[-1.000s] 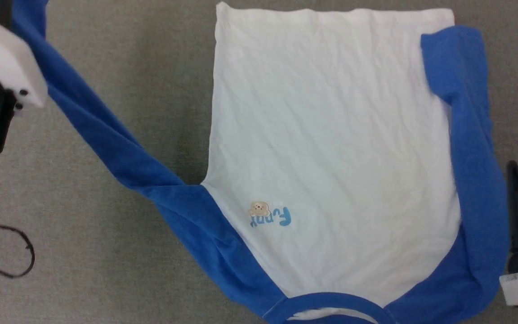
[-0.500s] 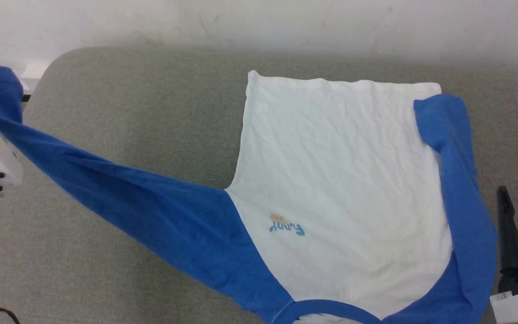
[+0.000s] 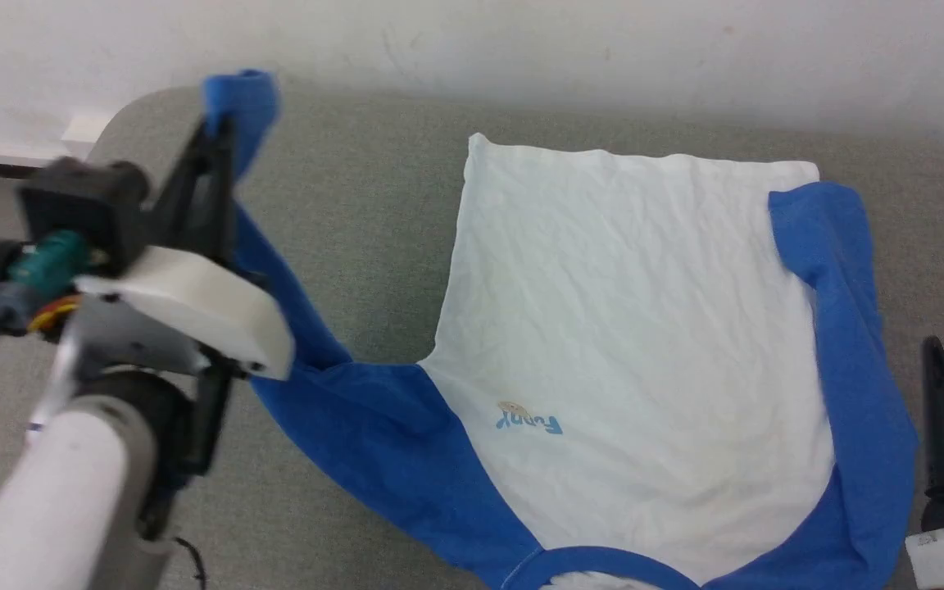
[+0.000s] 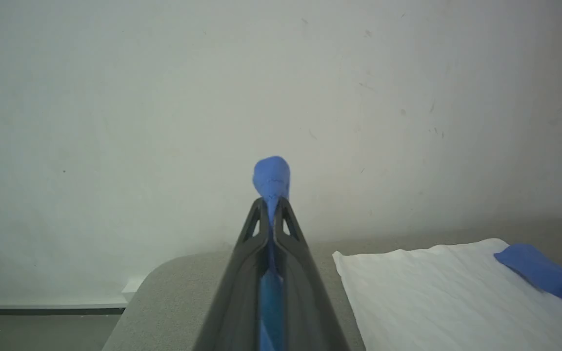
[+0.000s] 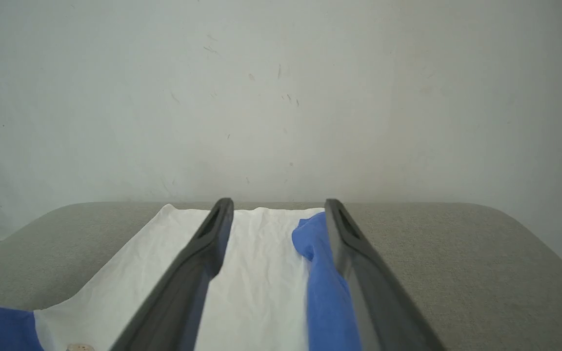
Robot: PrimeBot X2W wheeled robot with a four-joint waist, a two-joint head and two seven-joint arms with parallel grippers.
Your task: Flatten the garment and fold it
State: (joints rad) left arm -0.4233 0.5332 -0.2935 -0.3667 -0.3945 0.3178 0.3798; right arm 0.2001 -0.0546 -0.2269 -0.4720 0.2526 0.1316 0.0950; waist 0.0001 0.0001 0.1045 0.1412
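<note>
White-bodied T-shirt (image 3: pixel 636 328) spread on grey tabletop (image 3: pixel 357 205); left end effector (image 3: pixel 216 135) clamped on its lifted blue sleeve (image 3: pixel 316 393); right end effector (image 5: pixel 278 204) wide apart, empty.

Garment (image 3: pixel 636 328) on table (image 3: pixel 357 205), wall (image 3: pixel 521 41) behind, sleeve (image 3: pixel 247 94) up in left claw (image 4: pixel 271 201) at left, right claw (image 5: pixel 278 204) at right

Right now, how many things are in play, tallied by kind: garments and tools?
garment: 1
tools: 2 (left tool shut on the garment, right tool open)
Total: 3
</note>
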